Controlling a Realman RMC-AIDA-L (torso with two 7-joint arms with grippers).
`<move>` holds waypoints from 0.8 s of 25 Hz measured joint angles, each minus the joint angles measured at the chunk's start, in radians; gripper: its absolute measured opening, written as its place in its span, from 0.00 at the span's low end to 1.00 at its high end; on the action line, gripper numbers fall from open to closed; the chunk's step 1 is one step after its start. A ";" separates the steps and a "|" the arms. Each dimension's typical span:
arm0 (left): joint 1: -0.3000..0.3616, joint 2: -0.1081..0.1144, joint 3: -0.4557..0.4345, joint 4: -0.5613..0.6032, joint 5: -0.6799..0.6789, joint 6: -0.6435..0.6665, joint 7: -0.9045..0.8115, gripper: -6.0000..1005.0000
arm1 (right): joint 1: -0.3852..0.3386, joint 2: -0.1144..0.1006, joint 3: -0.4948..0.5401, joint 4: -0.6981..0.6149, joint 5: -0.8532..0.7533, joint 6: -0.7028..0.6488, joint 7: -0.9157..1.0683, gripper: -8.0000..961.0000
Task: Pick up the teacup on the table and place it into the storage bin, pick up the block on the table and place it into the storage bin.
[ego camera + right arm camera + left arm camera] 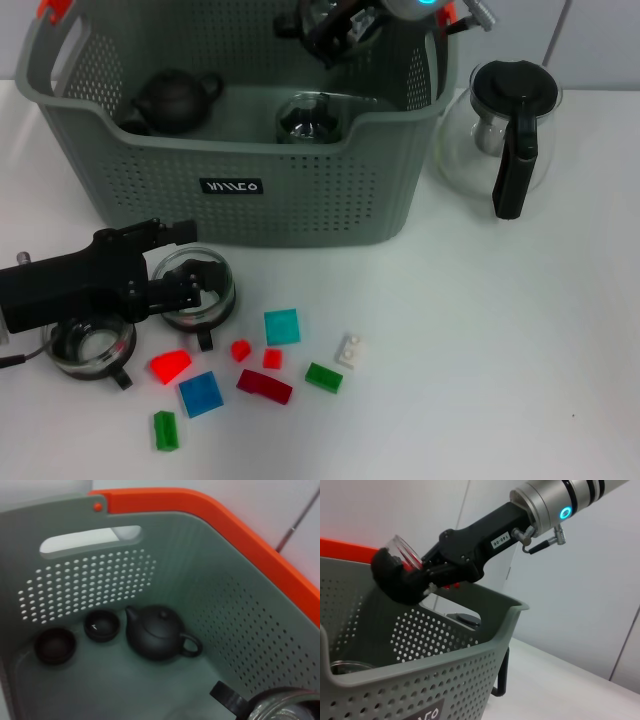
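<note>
Holding a glass teacup (402, 550) clamped in our right jaws (412, 582) directly above the bin (250, 190), we keep our left jaws (185, 290) open above the desk (500, 350).

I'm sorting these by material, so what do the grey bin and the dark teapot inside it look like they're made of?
The storage bin looks like matte moulded plastic: uniform grey, perforated walls. The dark teapot looks like unglazed clay or ceramic, dull with only a soft sheen, though that's uncertain.

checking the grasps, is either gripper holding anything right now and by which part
The right gripper, above the storage bin, pinches a clear glass teacup by its rim. The left gripper is open, holding nothing.
</note>
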 joint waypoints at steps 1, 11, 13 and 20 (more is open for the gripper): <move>0.000 0.000 -0.001 0.000 0.000 -0.001 -0.001 0.82 | 0.002 -0.001 0.002 0.009 -0.001 0.001 0.005 0.06; 0.007 -0.006 0.006 0.001 0.006 0.003 -0.008 0.82 | 0.009 0.007 -0.007 0.093 -0.007 0.024 -0.009 0.06; 0.008 -0.007 0.006 0.001 0.007 0.006 -0.008 0.82 | 0.008 0.008 -0.007 0.098 -0.007 0.030 -0.013 0.06; 0.010 -0.009 0.007 0.002 0.008 0.008 -0.009 0.82 | 0.018 0.019 -0.015 0.155 0.005 0.097 -0.054 0.06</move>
